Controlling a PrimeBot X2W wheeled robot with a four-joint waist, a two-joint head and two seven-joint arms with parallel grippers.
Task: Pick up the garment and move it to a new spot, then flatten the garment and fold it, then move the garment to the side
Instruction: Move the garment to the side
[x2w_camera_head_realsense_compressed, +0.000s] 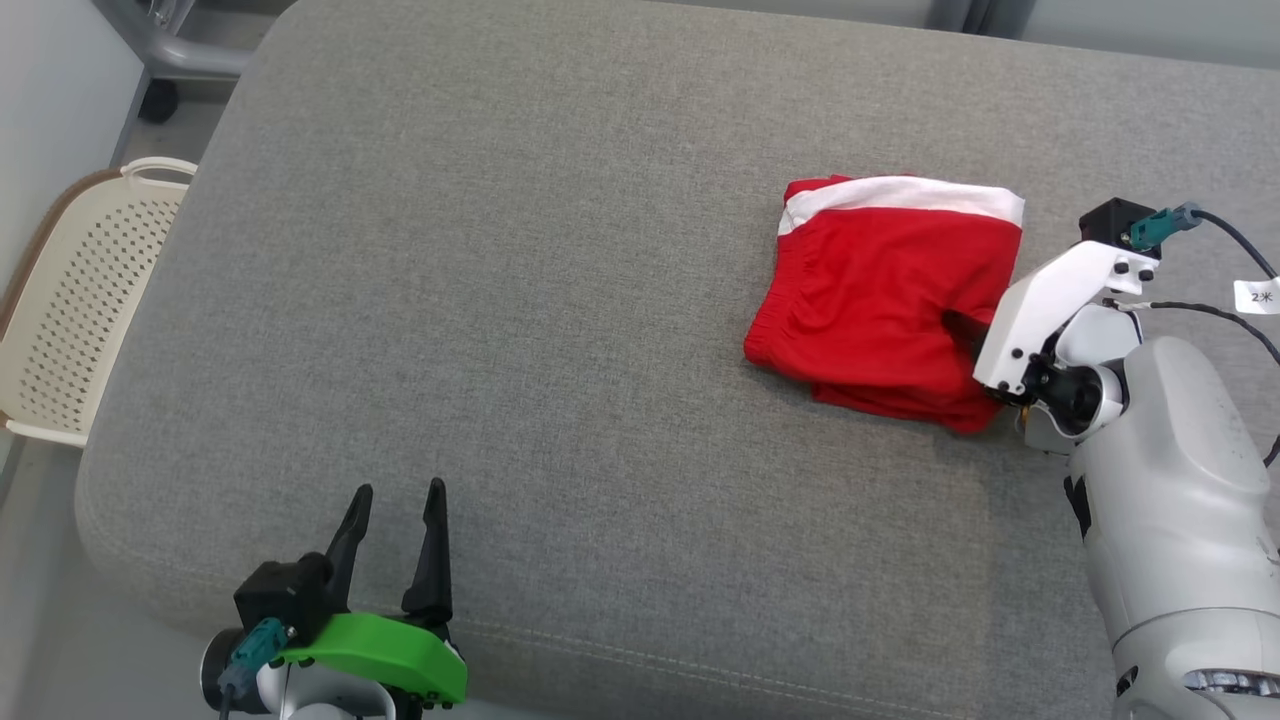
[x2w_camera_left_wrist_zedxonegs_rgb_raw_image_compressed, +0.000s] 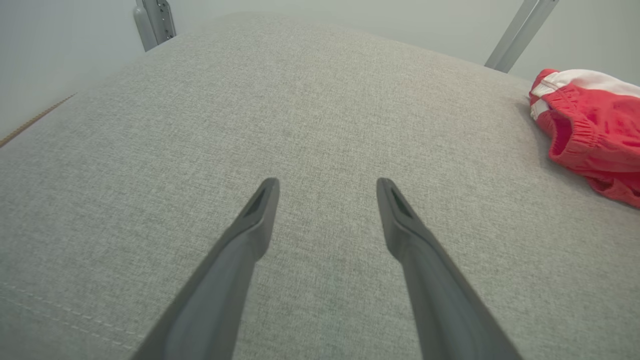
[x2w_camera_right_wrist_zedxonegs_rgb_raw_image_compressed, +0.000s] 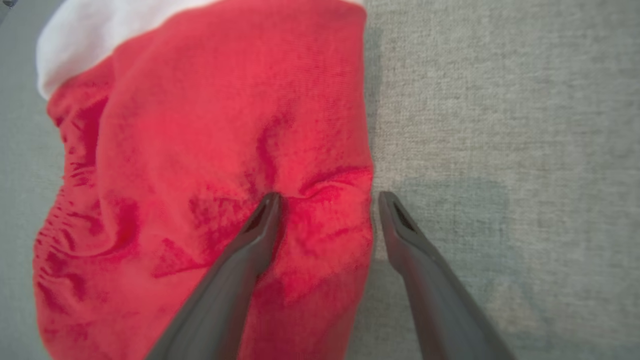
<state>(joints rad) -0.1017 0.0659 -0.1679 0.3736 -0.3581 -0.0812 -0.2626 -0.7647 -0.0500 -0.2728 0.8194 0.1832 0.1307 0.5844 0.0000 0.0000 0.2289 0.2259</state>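
1. Straddling one side edge of the garment (x2w_camera_right_wrist_zedxonegs_rgb_raw_image_compressed: 210, 150), the right gripper (x2w_camera_right_wrist_zedxonegs_rgb_raw_image_compressed: 328, 200) had its jaws spread wide and clamped nothing.
2. In the right wrist view, the finger on the left of that view pressed into the red cloth, with a small pucker of wrinkles at its tip. The other finger lay just off the cloth's edge, over the bare cushion (x2w_camera_right_wrist_zedxonegs_rgb_raw_image_compressed: 500, 125). Whether that second tip touched the cushion could not be told.
3. The left gripper (x2w_camera_head_realsense_compressed: 399, 490) was likewise fully parted and empty. It sat near the cushion's front edge, fingers pointing across the surface, well apart from the garment.
4. Garment position: folded into a compact red bundle on the right part of the cushion, lying flat. Its white band (x2w_camera_head_realsense_compressed: 900, 192) ran along the far side.
5. Edges: a stitched seam (x2w_camera_head_realsense_compressed: 650, 655) ran along the cushion's front edge, just beside the left gripper. The left edge was rounded, and beyond it stood a cream perforated basket (x2w_camera_head_realsense_compressed: 90, 300).
6. Open room: a wide stretch of bare grey fabric lay between the left gripper and the garment, and on across the cushion's left and centre. Only a narrow strip of cushion showed to the right of the garment, where the right arm sat.
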